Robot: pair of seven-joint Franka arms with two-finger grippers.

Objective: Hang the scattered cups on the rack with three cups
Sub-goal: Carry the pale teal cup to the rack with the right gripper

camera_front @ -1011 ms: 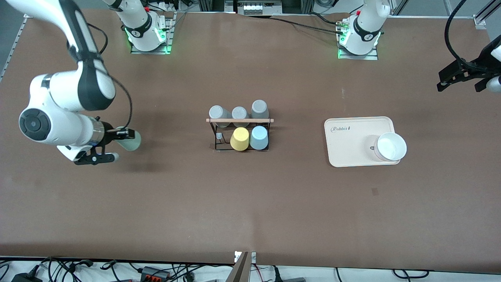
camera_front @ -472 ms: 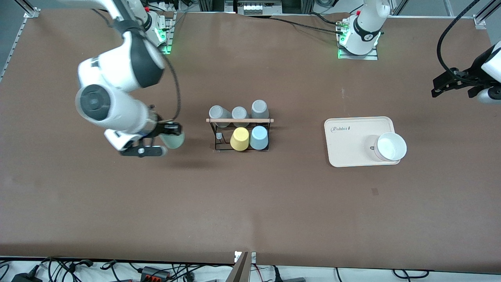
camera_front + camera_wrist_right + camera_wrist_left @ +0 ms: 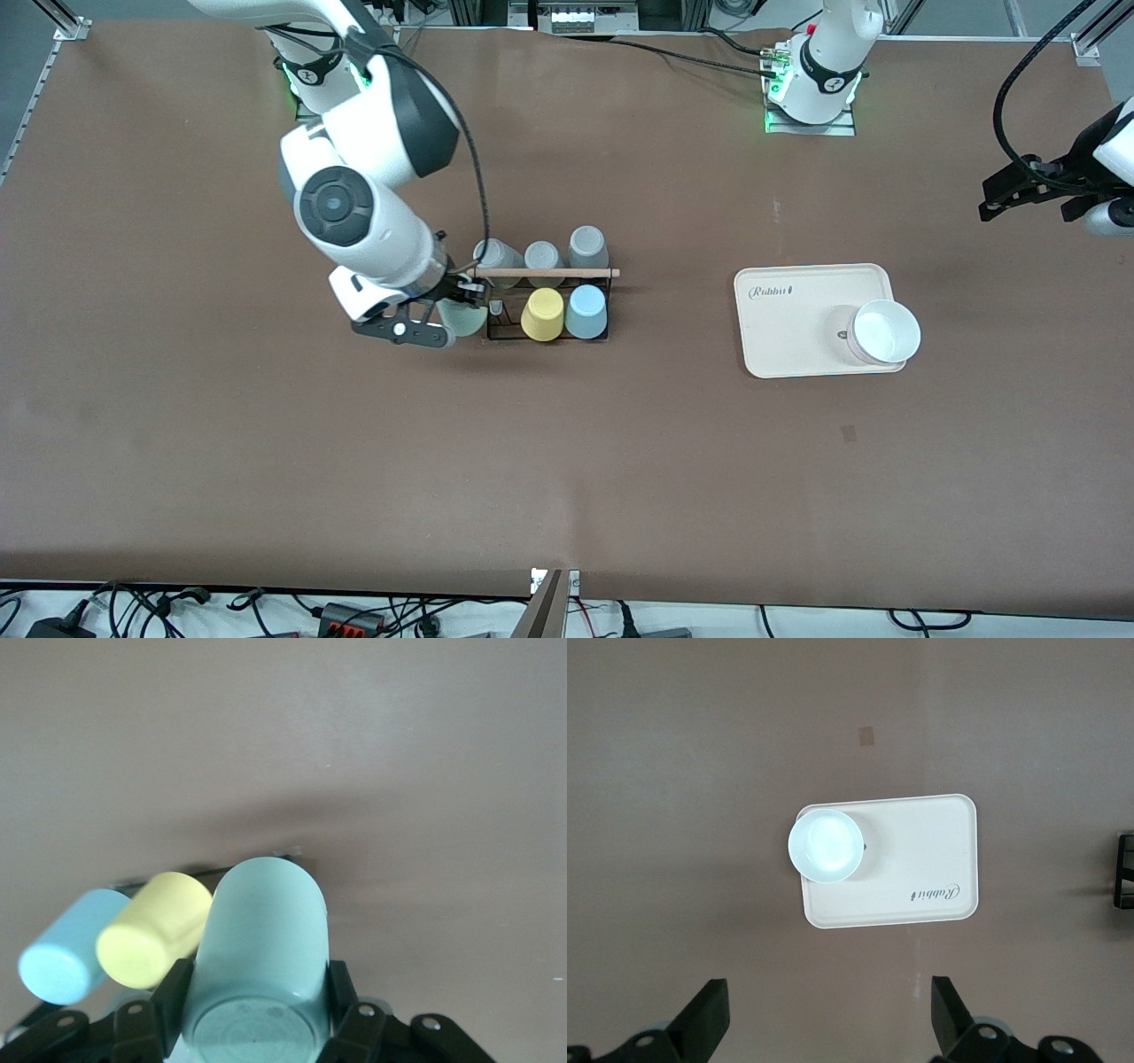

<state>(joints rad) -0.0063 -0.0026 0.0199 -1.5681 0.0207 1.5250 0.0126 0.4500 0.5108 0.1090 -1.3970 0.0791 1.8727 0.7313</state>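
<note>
Gripping one mint cup (image 3: 460, 317), right claw (image 3: 440, 319) beside rack (image 3: 542, 274); five cups hung

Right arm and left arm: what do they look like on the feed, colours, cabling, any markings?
The right arm has glossy white shells with dark grey joint sections, a round dark cap on one joint and a black cable looping along it; its pincer is black. The left arm shows a white link with a black cable arching up, and a black pincer. Both white bases carry a black band and glow green.
</note>
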